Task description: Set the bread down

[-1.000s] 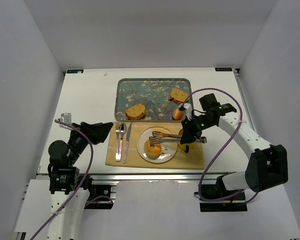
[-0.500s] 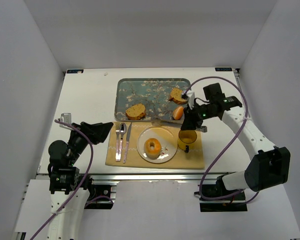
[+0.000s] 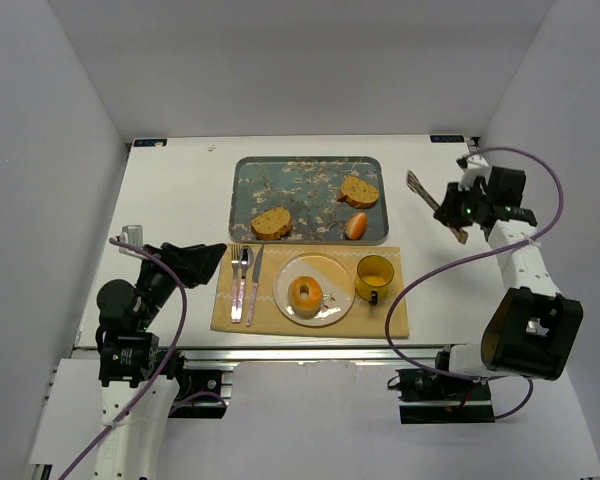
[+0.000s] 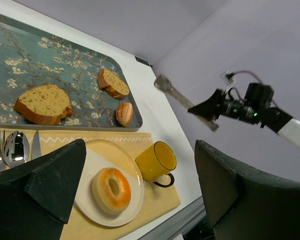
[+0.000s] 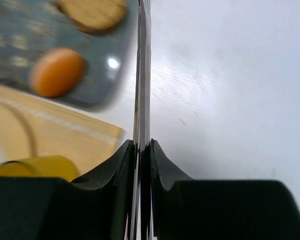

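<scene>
- The right gripper (image 3: pixel 457 208) is clamped on a pair of metal tongs (image 3: pixel 426 194). In its wrist view the two fingers (image 5: pixel 124 165) press the tongs' arms flat together.
- A second ago those tongs reached down to the plate (image 3: pixel 332 311) and sat around the bagel (image 3: pixel 306 293). Half a second ago the gripper hung above the yellow mug (image 3: pixel 374 277). It has now pulled back to the right and up, over bare table (image 3: pixel 430 160) beyond the tray's right edge.
- The bagel lies flat on the plate, free of the tongs, well away from the right gripper, to its left and nearer the arm bases. It has not moved over the last half second.
- The mug stands just right of the plate on the placemat (image 3: pixel 380 318), between the bagel and the right gripper.
- On the tray (image 3: pixel 300 175), left of the right gripper, two bread slices (image 3: pixel 271 222) and an orange bun (image 3: pixel 355 226) lie as before.
- The left gripper (image 3: pixel 208 256) has stayed where it was, with its fingers (image 4: pixel 55 180) spread wide and nothing between them. The bagel sits to its right, seen through the gap in its wrist view.
- The cutlery (image 3: pixel 244 283) lies on the mat just right of the left gripper, unchanged.
</scene>
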